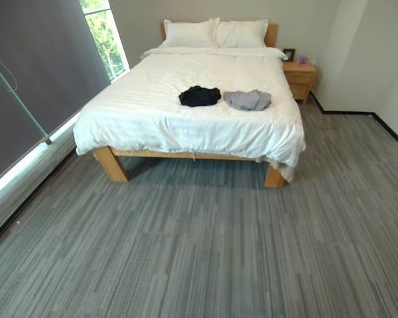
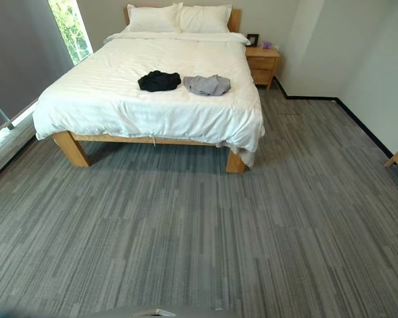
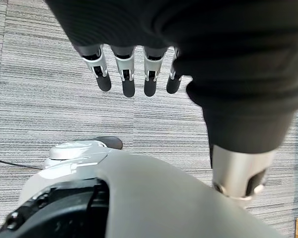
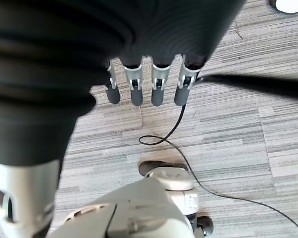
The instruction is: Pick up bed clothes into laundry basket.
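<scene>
Far from the bed, my hands are empty.
My left hand (image 3: 139,54) and right hand (image 4: 144,64) hang with straight, loose fingers; the crumpled black cloth (image 1: 199,96) and crumpled grey cloth (image 1: 247,100) wait on the white-sheeted wooden bed (image 1: 152,119).

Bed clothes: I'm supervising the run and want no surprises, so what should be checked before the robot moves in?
1. Black garment lies loose on the bed, nothing on top: ok.
2. Grey garment lies beside it, apart from it: ok.
3. Left hand free, fingers straight, holding nothing: ok.
4. Right hand free, fingers straight, holding nothing: ok.
5. Carpet between robot and bed free of obstacles: ok.
6. Laundry basket's place: cannot tell.
</scene>
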